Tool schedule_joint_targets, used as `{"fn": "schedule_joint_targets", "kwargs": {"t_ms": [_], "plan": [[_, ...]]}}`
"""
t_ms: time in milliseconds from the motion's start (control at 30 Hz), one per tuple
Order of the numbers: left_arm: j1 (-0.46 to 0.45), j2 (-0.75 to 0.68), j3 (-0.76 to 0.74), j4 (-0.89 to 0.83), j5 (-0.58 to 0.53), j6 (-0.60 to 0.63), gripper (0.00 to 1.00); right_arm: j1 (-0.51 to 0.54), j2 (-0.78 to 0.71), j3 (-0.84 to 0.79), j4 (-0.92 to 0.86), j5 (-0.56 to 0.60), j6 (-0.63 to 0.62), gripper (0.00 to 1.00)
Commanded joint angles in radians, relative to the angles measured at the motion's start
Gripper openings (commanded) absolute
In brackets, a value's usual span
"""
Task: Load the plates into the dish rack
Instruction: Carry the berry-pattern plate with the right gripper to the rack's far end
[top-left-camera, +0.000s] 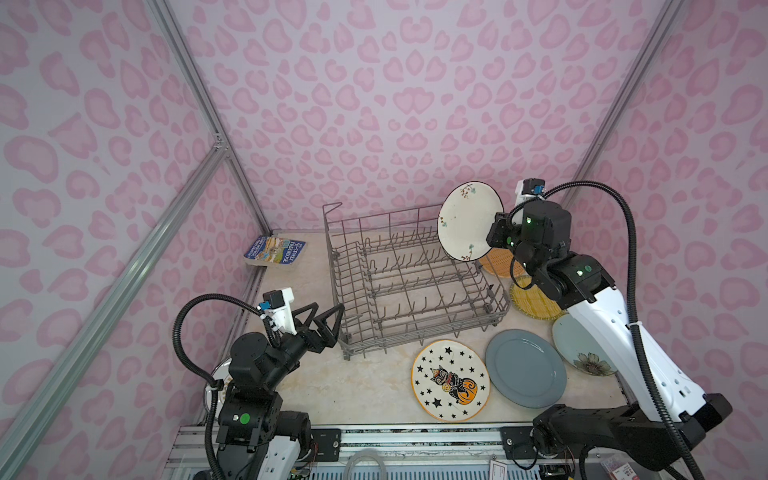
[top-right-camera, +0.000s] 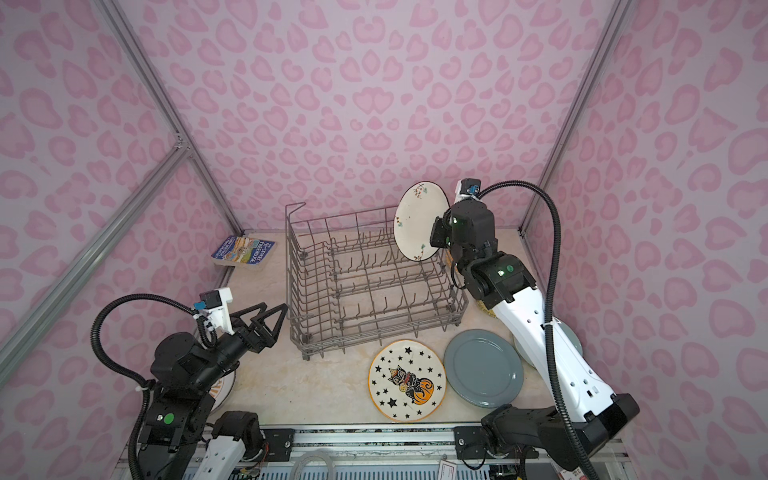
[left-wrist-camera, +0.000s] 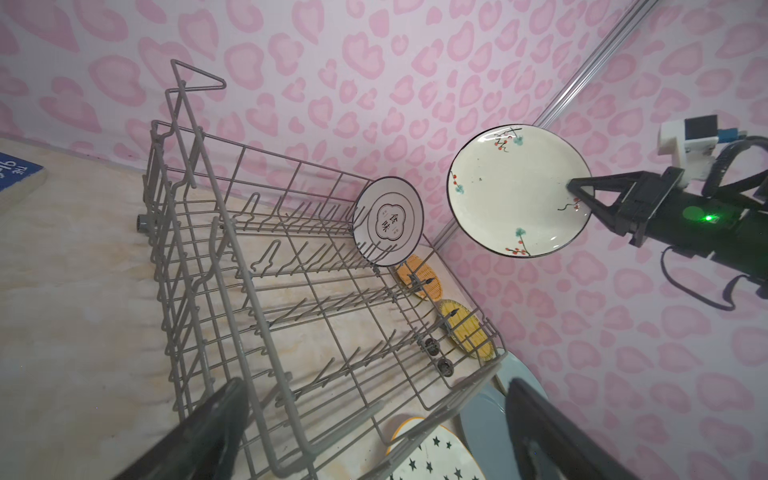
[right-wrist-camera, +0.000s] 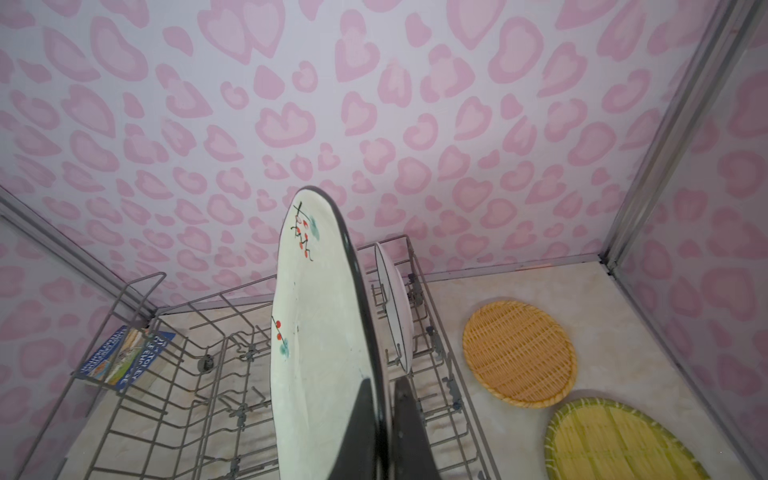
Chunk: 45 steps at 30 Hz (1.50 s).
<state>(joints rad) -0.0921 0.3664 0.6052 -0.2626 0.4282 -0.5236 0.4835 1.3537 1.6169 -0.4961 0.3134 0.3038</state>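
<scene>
Spread wide at the lens, the left gripper (left-wrist-camera: 374, 386) holds nothing in the left wrist view; beyond it stands the dish rack (left-wrist-camera: 316, 299), a lettered plate (left-wrist-camera: 387, 221) upright in its far corner. From the right wrist, the right gripper (right-wrist-camera: 383, 382) pinches the rim of a flowered plate (right-wrist-camera: 316, 332), held on edge above the rack; an orange plate (right-wrist-camera: 519, 353) and a yellow plate (right-wrist-camera: 619, 440) lie flat on the table (right-wrist-camera: 602, 316) just outside. In both top views the flowered plate (top-left-camera: 467, 220) (top-right-camera: 417, 222) hangs over the rack's far right corner, while a cat plate (top-left-camera: 450, 380) and a grey plate (top-left-camera: 525, 368) lie flat before the rack.
</scene>
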Motion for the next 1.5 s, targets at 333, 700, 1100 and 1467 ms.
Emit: {"fn": "schedule_joint_targets", "kwargs": {"t_ms": [333,700,1100,1467], "plan": [[-0.001,-0.013,-0.01,0.137,0.097,0.042,0.97,0.019,0.228,0.152,0.126,0.158,-0.225,0.0],[0.002,-0.018,-0.018,0.161,0.132,0.033,0.97,0.067,0.402,0.274,0.165,0.268,-0.386,0.0],[0.007,0.005,-0.029,0.207,0.21,0.016,0.97,0.066,0.549,0.319,0.233,0.342,-0.503,0.0],[0.015,0.014,-0.031,0.216,0.219,0.011,0.97,0.049,0.645,0.368,0.266,0.369,-0.548,0.0]]}}
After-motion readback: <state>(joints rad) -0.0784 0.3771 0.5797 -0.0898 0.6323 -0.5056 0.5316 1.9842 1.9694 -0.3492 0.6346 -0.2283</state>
